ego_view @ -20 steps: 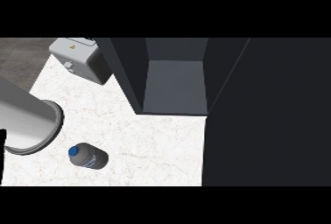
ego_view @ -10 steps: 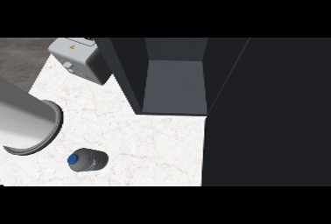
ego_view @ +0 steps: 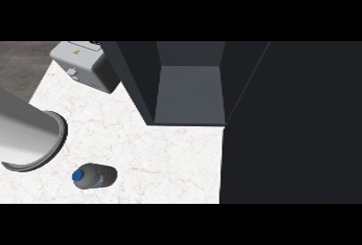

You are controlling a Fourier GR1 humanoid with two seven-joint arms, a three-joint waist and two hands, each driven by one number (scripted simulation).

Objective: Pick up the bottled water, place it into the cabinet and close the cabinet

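A wide dark panel takes up the whole right side of the head view, running from the top of the scene to the bottom, with its slanted edge meeting the front right corner of the cabinet; whether it is the cabinet's door cannot be told. The white marbled counter covers the middle and lower left, and a strip of darker grey floor shows beyond its far left corner. The cabinet stands on the counter at the top centre, dark outside, and it is open toward the viewer, so the paler grey inside of it shows, with nothing visible in it. A thick grey cylinder stands on the counter at the left edge, ending in a round rim that lies just above and to the left of the bottle. Neither hand shows anywhere in the view, so whether a hand is apart, together or clamped on anything cannot be told. A light grey box sits at the counter's far left corner, just beside the cabinet's left wall. The bottled water lies on its side on the counter at the lower left, seen from above, its blue cap pointing left, well apart from the cabinet and touched by nothing
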